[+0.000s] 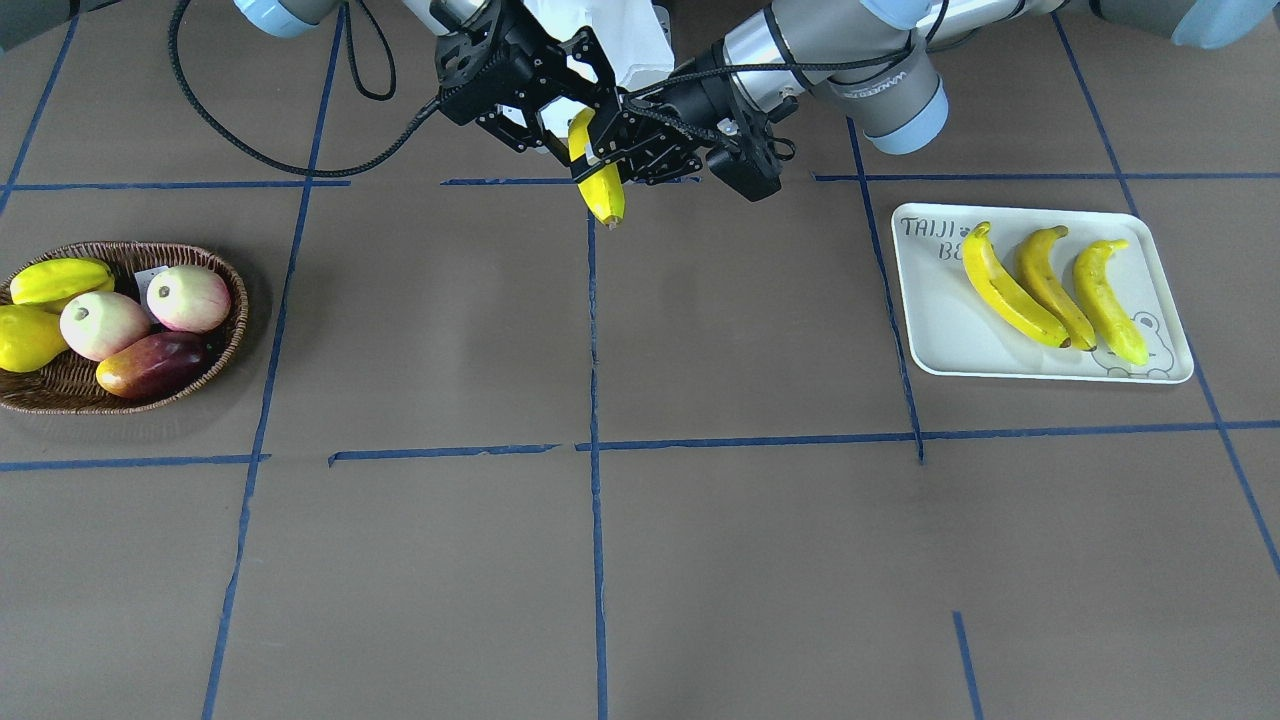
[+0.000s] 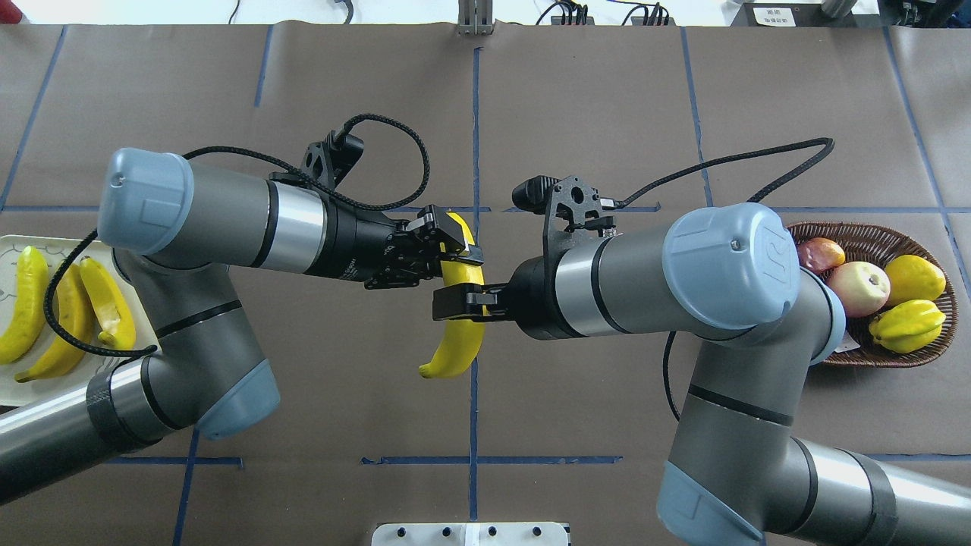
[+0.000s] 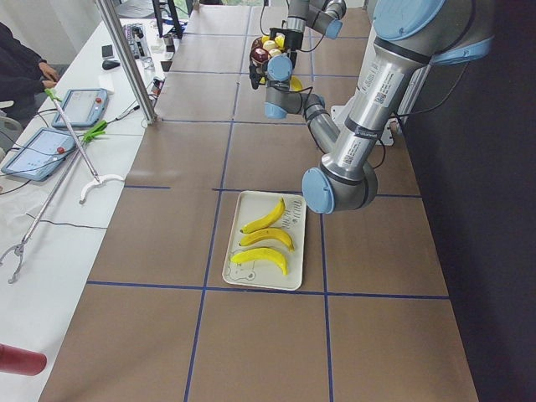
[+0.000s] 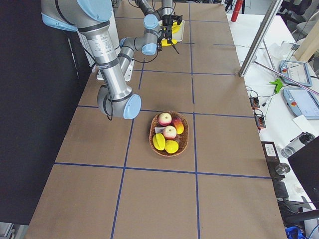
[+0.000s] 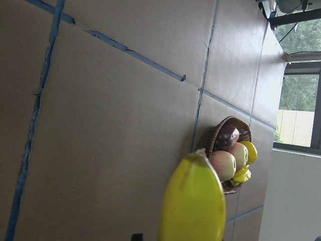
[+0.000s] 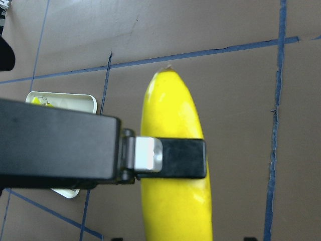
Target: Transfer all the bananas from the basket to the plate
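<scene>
The banana (image 2: 457, 334) hangs mid-air between both tools, its upper end buried among black fingers, so exactly where the left tool (image 2: 454, 241) bites is hard to read from overhead. Bright yellow, curved, dark-tipped. The right tool (image 2: 459, 302) has opened around its middle; the right wrist view shows one finger (image 6: 183, 158) flat across the peel. The left tool appears clamped on the far end. Three bananas (image 1: 1045, 286) lie on the plate (image 1: 940, 330) beyond the left tool. Front view shows the basket (image 1: 60, 385), past the right tool, holding only other fruit (image 1: 103, 324).
</scene>
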Controlling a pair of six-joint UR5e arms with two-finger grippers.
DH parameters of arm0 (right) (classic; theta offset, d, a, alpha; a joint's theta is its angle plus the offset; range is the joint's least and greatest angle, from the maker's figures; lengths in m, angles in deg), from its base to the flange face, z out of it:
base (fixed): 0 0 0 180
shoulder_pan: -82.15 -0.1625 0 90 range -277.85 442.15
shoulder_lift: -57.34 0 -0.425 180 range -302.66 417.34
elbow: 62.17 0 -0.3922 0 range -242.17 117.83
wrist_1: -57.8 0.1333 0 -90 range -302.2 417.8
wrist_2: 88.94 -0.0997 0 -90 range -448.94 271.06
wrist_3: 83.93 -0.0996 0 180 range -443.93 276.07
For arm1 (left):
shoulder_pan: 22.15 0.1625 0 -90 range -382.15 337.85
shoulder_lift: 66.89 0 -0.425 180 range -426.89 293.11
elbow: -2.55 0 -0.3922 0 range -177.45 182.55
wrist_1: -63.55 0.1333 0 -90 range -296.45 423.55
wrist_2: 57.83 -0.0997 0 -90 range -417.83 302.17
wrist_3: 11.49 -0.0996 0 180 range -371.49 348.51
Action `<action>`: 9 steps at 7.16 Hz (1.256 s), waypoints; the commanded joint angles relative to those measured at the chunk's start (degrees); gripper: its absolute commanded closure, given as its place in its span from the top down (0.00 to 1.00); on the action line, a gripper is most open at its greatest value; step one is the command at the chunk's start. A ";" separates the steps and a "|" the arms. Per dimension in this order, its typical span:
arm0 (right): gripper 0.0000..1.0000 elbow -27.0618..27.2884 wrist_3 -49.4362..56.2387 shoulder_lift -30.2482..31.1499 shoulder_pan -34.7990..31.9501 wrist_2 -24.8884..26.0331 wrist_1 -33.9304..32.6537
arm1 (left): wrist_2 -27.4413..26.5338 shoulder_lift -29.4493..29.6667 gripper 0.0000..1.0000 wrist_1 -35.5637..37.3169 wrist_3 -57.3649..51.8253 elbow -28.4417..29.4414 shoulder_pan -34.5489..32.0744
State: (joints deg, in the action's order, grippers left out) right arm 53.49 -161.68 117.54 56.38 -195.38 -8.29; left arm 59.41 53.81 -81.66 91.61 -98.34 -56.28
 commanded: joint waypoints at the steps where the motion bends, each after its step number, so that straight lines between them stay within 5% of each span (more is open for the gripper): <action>1: 1.00 2.00 0.05 0.62 -0.41 -0.51 -0.26 | 0.01 -0.20 0.00 2.88 -0.09 0.18 -1.19; 3: 1.00 8.14 0.05 4.63 -1.90 -2.26 -0.53 | 0.97 -0.55 0.00 11.74 -0.87 -0.43 -4.61; 4: 1.00 10.95 0.05 8.76 -4.78 -4.97 -0.53 | 6.37 -2.21 0.00 15.01 -0.96 -0.70 -8.72; 7: 1.00 10.81 1.80 17.04 -19.62 -16.22 -0.53 | 15.11 -20.43 0.00 17.59 -22.41 -7.53 -18.40; 9: 1.00 10.64 7.57 22.22 -23.69 -16.86 -0.61 | 17.15 -32.39 0.00 18.03 -39.98 -8.70 -24.99</action>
State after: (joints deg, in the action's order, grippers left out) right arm 64.35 -157.69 136.79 35.37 -211.41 -8.83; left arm 75.44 28.82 -63.88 62.16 -106.26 -77.78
